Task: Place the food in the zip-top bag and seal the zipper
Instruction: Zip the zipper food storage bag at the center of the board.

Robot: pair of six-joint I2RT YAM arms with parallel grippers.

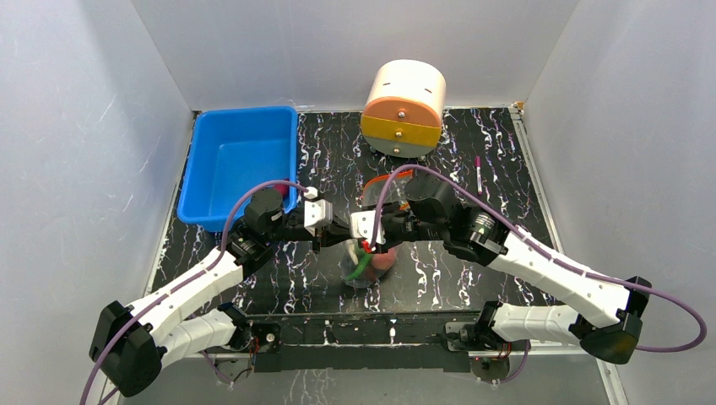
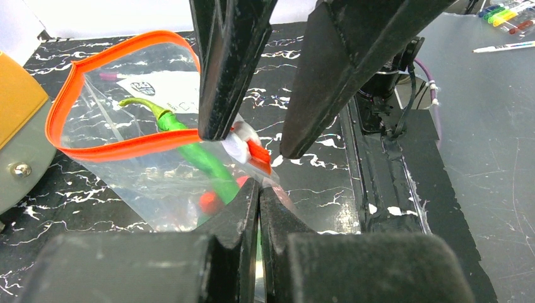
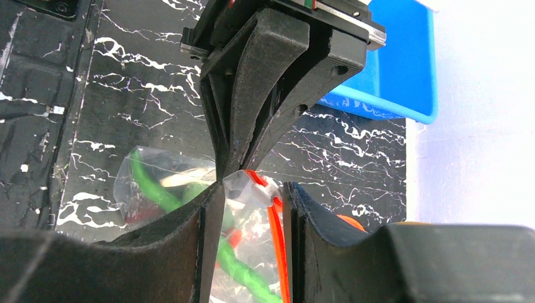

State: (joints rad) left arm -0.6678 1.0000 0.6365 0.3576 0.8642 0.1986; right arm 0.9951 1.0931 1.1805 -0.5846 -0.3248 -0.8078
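You have one zip-top bag (image 2: 120, 120), centre frame. Inside you can count one long green pepper (image 2: 202, 161), one pink-red round fruit (image 1: 384, 261) and one small red piece (image 2: 208, 202); any others are unclear through the plastic. One blue bin (image 1: 236, 164), upper left. One round drawer box (image 1: 404, 110), top centre. One pink pen (image 1: 478, 175), right.

White walls (image 1: 84, 126), black marbled tabletop (image 1: 333, 148)

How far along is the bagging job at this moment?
Done: the green pepper and red pieces lie inside the zip-top bag. In hand: the left tool pinches the bag's corner, and the right tool straddles the white slider, jaws apart. To do: the zipper gapes in a wide loop, so sealing remains.
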